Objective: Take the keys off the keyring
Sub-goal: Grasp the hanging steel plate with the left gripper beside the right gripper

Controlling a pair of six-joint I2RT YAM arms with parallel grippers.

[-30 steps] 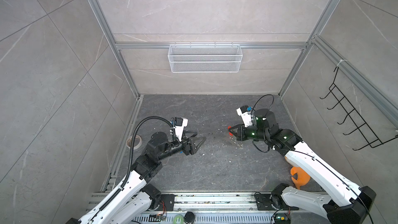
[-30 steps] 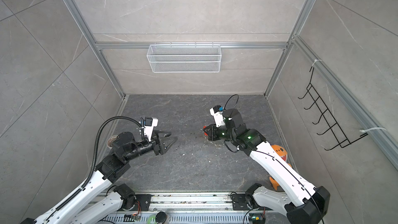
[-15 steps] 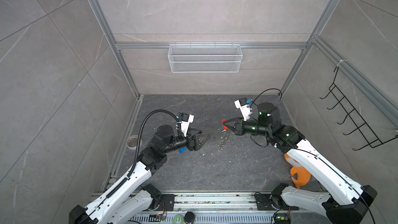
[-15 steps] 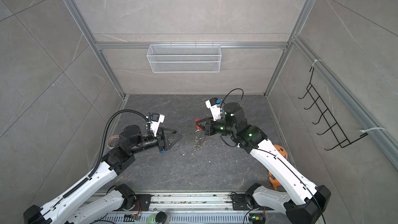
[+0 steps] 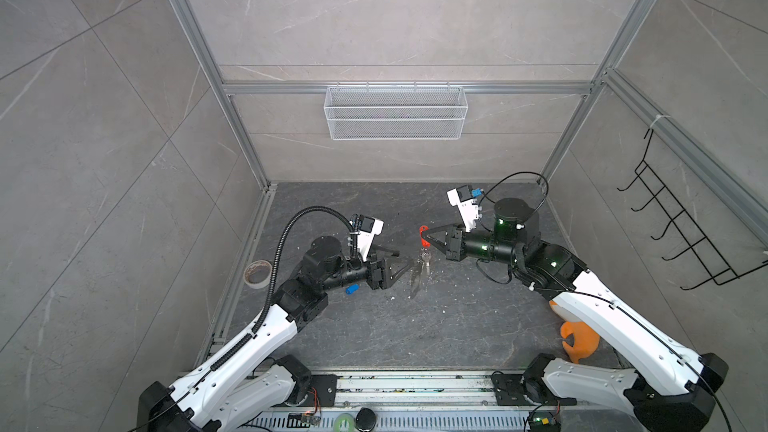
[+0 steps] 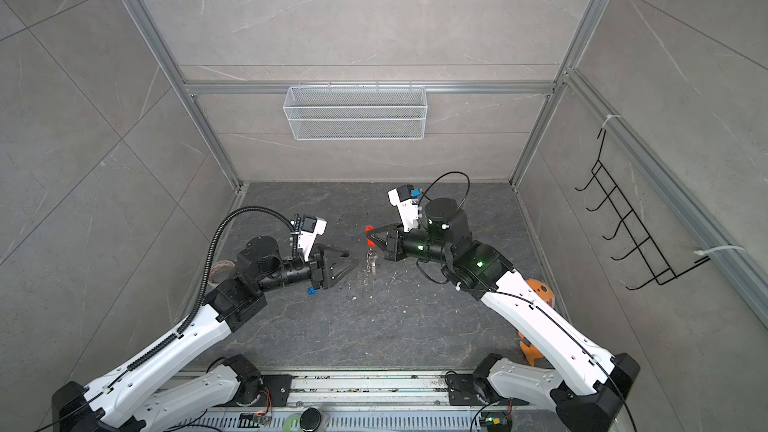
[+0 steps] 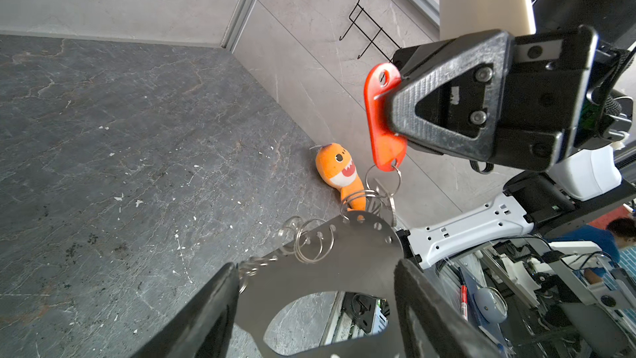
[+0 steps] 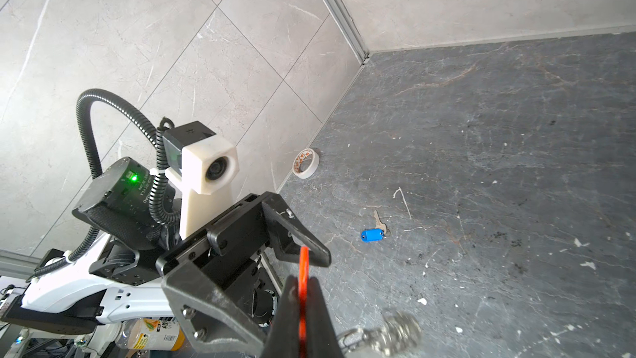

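Now the right gripper has carried the red key up and toward picture centre. A second ago it sat lower and further right. Its jaws are pressed together on that red key. The keyring dangles under it, mid-frame in both top views.

The left gripper has moved right across the frame since then and is now right at the hanging grey tag. Its jaws are spread. In the left wrist view the grey tag fills the gap between its fingers; we can't tell if they touch it.

The blue key lies on the floor, off the ring, in the same spot as half a second ago. It sits just below the left arm in the picture.

Count:
- two grippers
- one red key, one blue key
- one silver key, hanging among the rings
- one grey tag
- several linked rings, too tangled for us to count

Around:
- one tape roll at the left floor edge
- one orange toy shark, lower right, partly hidden behind the right arm
- one wire basket on the back wall, upper centre
- one hook rack on the right wall

In the right wrist view the red key sits edge-on in front of the left gripper. The keyring is a blur at the bottom edge there.
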